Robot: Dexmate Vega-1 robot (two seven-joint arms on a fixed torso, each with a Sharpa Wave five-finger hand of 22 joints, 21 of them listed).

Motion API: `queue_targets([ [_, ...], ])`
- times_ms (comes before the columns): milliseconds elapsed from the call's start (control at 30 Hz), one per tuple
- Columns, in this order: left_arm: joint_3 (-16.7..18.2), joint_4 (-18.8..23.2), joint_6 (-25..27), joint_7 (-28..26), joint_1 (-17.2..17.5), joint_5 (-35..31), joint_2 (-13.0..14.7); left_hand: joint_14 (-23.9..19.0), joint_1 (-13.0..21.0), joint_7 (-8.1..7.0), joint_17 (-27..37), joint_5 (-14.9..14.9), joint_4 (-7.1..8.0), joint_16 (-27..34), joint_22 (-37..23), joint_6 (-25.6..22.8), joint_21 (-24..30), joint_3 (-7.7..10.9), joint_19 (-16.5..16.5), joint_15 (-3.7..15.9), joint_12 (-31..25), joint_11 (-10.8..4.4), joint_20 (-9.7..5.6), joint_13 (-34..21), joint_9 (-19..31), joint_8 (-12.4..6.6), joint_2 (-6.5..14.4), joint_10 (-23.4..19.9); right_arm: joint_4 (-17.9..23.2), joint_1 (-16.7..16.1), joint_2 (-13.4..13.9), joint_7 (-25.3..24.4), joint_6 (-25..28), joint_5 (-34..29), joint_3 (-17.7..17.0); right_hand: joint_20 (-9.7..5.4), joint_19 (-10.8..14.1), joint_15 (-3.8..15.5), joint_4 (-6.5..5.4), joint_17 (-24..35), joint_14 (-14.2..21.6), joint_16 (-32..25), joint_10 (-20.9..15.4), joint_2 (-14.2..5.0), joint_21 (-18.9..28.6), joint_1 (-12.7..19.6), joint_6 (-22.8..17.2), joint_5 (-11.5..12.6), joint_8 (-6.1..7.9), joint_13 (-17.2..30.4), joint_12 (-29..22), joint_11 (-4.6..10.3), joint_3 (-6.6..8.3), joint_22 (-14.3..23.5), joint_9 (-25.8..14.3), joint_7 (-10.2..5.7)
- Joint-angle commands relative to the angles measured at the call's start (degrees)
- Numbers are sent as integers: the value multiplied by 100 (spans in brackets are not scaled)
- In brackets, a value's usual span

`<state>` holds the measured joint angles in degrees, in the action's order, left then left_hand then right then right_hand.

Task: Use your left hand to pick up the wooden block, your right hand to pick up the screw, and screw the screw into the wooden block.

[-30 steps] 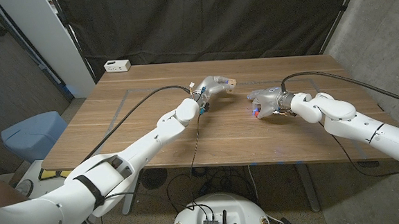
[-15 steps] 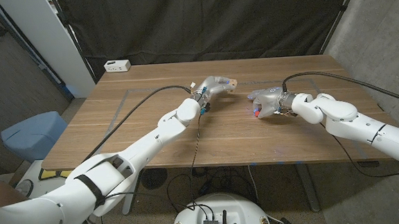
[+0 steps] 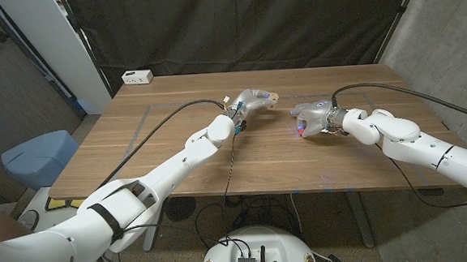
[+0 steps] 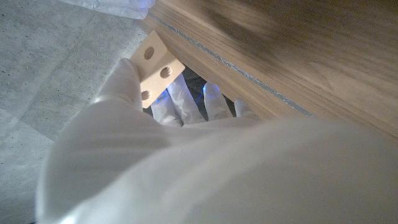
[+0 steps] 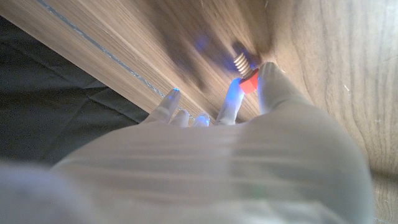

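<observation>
Both arms reach in over the wooden worktop (image 3: 178,151) from the near corners toward its middle. Behind it hangs a dark curtain (image 3: 235,25), and a white power strip (image 3: 137,76) lies at the far left corner. A blue chair (image 3: 36,155) stands off the left edge.

The left hand (image 3: 252,100) is raised over the middle of the worktop, toward the far side. Its fingers (image 4: 121,78) are closed around the wooden block (image 4: 154,67), which sticks out past them; the left wrist view shows a pale face of the block with round holes in it.

The right hand (image 3: 310,114) is to the right of the left hand, apart from it, low over the worktop. Its fingers (image 5: 273,84) pinch the screw (image 5: 245,74) by its red head, and the threaded shank points away from the hand toward the wood surface. Whether the tip touches the worktop cannot be told. Screw and block are well apart.
</observation>
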<state>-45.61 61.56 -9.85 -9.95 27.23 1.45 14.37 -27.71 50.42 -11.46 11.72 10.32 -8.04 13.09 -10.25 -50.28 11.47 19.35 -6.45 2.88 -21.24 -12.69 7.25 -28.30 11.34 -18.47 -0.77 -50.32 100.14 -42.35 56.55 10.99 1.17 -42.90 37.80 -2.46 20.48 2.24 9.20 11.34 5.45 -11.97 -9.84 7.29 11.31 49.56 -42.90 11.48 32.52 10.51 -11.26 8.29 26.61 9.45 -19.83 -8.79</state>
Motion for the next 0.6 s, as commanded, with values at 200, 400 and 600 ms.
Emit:
queue_targets([
  [200,5,75,-38,-21,72,-19,41,-51,107,90,16,46,17,43,-26,-223,25,4,-16,540,23,10,20,-26,18,-39,163,-53,235,-199,88,-139,212,157,-196,-166,110,244,-3,26,80,-9,-118,4,14,54,-105,13,102,22,-55,-54,42,9,-60,50],
  [400,18,84,-76,-59,97,-28,47,-45,103,83,14,47,15,39,-26,-229,26,-2,-19,539,33,10,21,-25,18,-37,166,-54,351,-292,107,-178,354,284,-301,-183,144,256,-6,28,111,-15,-146,2,13,56,-139,11,143,21,-55,-77,44,7,-82,74],
  [600,35,150,-79,-85,135,-40,81,-46,100,95,12,47,13,38,-26,-224,26,-6,-18,536,37,12,20,-28,19,-31,171,-60,458,-393,136,-253,466,472,-428,-222,216,266,-11,31,166,-26,-208,0,20,55,-150,6,186,21,-63,-123,46,5,-110,102],
])
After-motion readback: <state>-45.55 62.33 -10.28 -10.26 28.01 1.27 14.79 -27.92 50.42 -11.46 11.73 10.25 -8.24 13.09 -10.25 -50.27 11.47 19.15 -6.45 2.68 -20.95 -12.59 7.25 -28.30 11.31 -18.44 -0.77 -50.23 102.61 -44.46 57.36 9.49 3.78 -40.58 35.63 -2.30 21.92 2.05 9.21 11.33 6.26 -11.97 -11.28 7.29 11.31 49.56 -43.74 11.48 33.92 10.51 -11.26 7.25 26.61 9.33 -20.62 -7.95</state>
